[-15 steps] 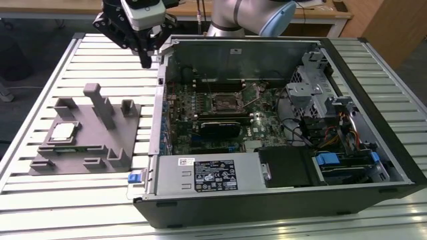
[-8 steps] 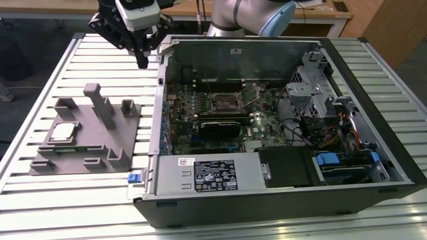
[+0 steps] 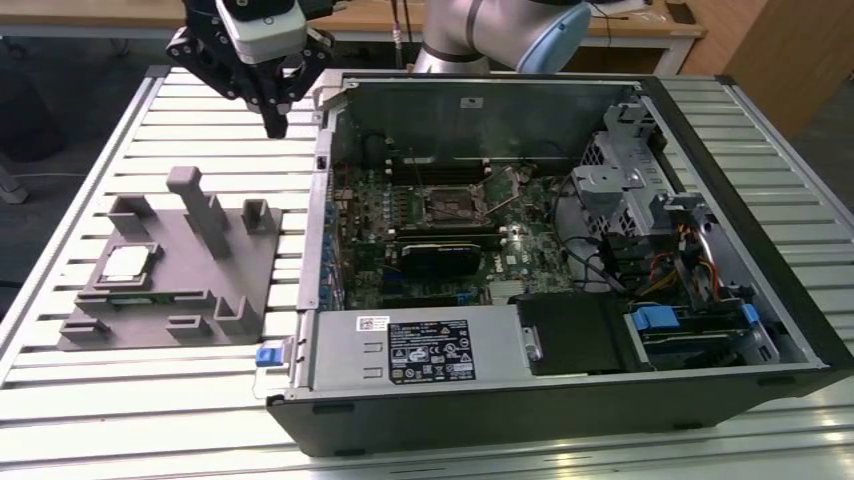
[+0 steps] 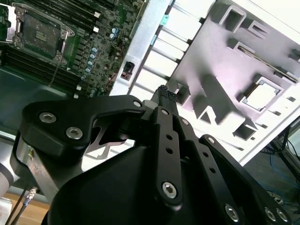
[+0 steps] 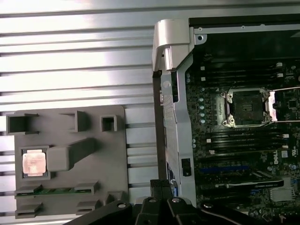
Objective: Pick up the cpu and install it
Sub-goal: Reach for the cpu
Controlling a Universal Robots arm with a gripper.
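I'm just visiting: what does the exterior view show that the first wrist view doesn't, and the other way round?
Exterior view, not the first wrist view: the robot arm and the whole open computer case, with its power-supply box and drive bays.
First wrist view, not the exterior: a straight-down look into the hollow pockets of the grey holder.
Both: the cpu lying in that holder, the motherboard socket, and the shut gripper, holding nothing, above the slatted table beside the case.
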